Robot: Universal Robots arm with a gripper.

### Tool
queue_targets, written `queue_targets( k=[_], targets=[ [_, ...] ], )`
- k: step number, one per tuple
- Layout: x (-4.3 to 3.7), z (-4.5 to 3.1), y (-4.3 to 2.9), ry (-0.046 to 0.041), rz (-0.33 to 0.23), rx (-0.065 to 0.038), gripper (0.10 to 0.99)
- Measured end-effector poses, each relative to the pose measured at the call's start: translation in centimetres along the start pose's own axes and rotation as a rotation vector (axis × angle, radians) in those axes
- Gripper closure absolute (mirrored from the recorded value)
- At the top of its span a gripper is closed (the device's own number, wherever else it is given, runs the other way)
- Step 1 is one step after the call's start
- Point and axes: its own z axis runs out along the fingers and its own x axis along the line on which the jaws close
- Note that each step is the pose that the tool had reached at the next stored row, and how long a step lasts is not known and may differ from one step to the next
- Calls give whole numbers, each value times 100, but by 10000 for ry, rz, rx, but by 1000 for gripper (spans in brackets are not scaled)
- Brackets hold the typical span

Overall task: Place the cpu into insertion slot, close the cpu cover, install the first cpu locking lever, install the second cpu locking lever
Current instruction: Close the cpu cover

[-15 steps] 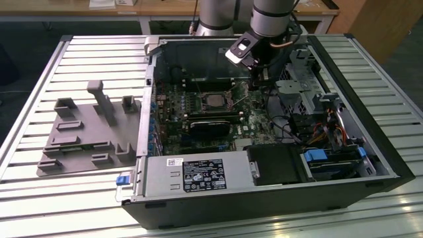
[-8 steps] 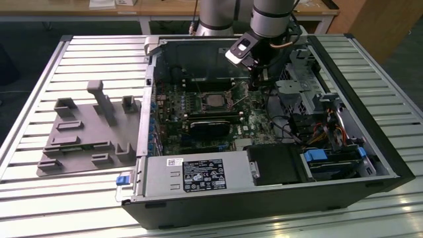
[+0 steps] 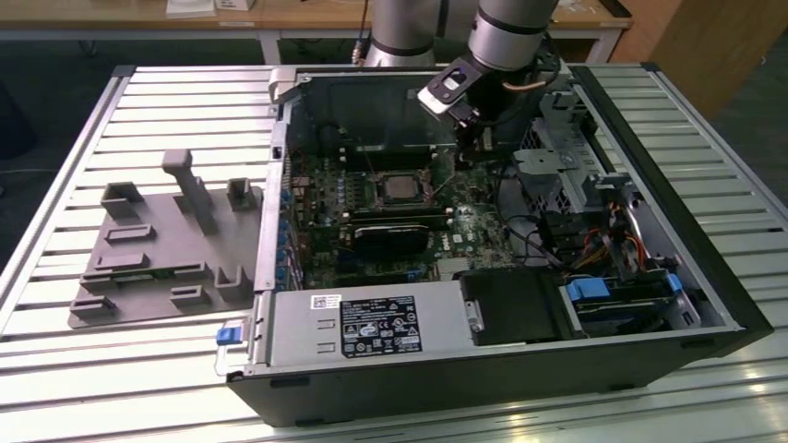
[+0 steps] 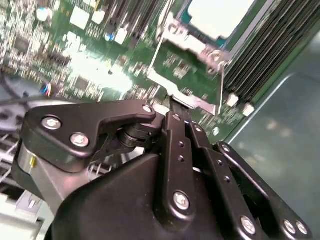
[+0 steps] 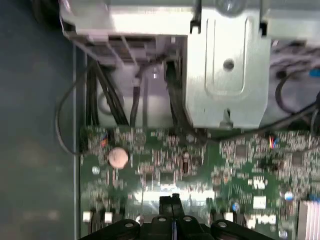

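The cpu (image 4: 220, 15) shows its pale metal face and lies in the insertion slot (image 3: 397, 187) on the green board inside the open computer case. The cpu cover (image 4: 200, 103), a thin silvery frame, is swung open beside the slot, and green board shows through its window. My gripper (image 4: 175, 111) hangs over the board on the exterior view's right of the slot, also visible from outside as gripper (image 3: 463, 148). Its black fingers (image 5: 172, 201) are pressed together with nothing between them. The fingertips sit right at the outer edge of the open cover.
A silver drive cage (image 3: 555, 171) and cable bundles crowd the exterior view's right of the case. The power supply (image 3: 369, 328) fills the near side. A black block (image 3: 388, 235) lies just below the slot. A grey fixture tray (image 3: 161, 249) rests on the slatted table outside. A coin battery (image 5: 118, 157) sits on the board.
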Motion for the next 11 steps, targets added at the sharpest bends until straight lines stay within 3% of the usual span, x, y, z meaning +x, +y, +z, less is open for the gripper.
queue_targets(
  k=[1, 3, 6, 11],
  targets=[
    [0, 1, 1, -3, 2, 279, 980],
    [0, 2, 1, -2, 2, 333, 980],
    [1, 4, -19, 0, 3, 327, 980],
    [0, 12, -120, 0, 2, 210, 980]
  ],
)
